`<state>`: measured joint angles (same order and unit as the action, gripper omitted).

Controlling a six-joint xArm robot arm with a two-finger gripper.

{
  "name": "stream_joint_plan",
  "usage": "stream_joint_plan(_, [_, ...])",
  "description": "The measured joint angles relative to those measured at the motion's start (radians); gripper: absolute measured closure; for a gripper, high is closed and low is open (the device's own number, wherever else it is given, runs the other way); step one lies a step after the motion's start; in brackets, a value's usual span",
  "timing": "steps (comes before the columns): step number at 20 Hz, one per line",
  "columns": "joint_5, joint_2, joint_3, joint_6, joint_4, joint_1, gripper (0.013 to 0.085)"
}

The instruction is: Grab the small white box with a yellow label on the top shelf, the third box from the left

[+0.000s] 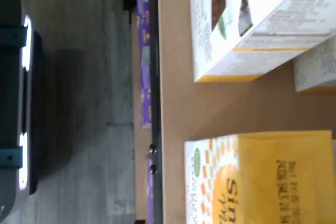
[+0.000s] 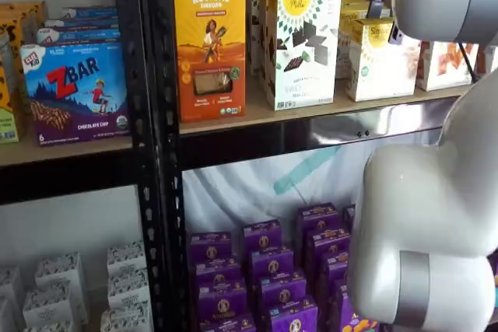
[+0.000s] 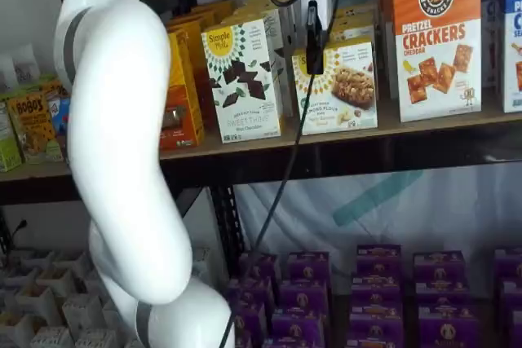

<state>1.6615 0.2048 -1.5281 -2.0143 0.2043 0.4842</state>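
Note:
The small white box, with a yellow sun logo and yellow upper edge, stands on the top shelf, right of a taller white box with chocolate squares. It also shows in a shelf view, partly behind the arm. In the wrist view its yellow top lies on the tan board. My gripper hangs from above, just in front of the small box's upper left part. Its black fingers show as one dark strip with no gap, but it is open.
An orange Revival box stands left of the tall white box. A white-and-orange crackers box stands right of the small box. Purple boxes fill the shelf below. My white arm blocks the left side.

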Motion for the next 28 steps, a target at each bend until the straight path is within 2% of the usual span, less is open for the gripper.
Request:
stream_joint_plan(7, [0.035,-0.02,-0.012,0.022,-0.063,-0.034,0.013])
stream_joint_plan(16, [0.008,-0.01,0.021,0.044,-0.096,-0.064,0.013])
stream_joint_plan(18, [0.01,-0.013,0.019,0.044,-0.09,-0.062,0.021])
stream_joint_plan(19, [0.01,-0.013,0.018,0.043,-0.087,-0.061,0.021])
stream_joint_plan(21, [0.005,-0.01,0.022,0.041,-0.08,-0.058,0.029])
stream_joint_plan(22, [0.001,-0.008,0.024,0.04,-0.076,-0.057,0.029])
stream_joint_plan(23, [-0.001,-0.006,0.026,0.039,-0.07,-0.055,0.033])
stream_joint_plan(27, [-0.011,0.001,0.033,0.038,-0.061,-0.053,0.033])
stream_joint_plan(28, [-0.012,0.002,0.033,0.037,-0.058,-0.051,0.037])
